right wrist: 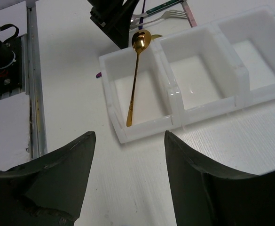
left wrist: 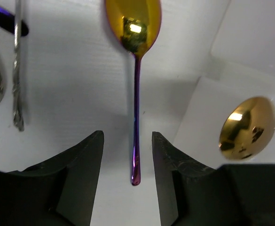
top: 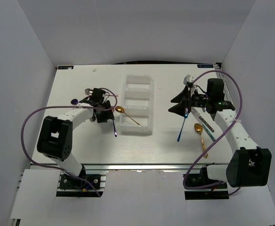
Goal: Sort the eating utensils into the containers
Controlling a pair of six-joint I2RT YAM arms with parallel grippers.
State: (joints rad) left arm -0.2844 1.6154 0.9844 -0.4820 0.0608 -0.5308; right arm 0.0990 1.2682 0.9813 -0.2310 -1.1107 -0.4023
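An iridescent spoon (left wrist: pixel 136 113) with a golden bowl and a purple handle lies on the table; its handle (top: pixel 114 128) shows in the top view. My left gripper (left wrist: pixel 128 157) (top: pixel 108 115) straddles the handle's end, open, with a gap on each side. A gold spoon (top: pixel 128 116) (right wrist: pixel 135 77) rests in the nearest compartment of the white organiser tray (top: pixel 137 80) (right wrist: pixel 175 96), its bowl (left wrist: pixel 247 127) on the rim. My right gripper (right wrist: pixel 130 141) (top: pixel 184 101) is open and empty to the right of the tray.
A silver utensil (left wrist: pixel 17 70) lies left of the iridescent spoon. On the right side lie a blue utensil (top: pixel 183 125), a gold spoon (top: pixel 200 136) and teal-handled pieces (top: pixel 206 126). Purple cables loop by both arms. Forks (right wrist: pixel 163 15) lie left of the tray.
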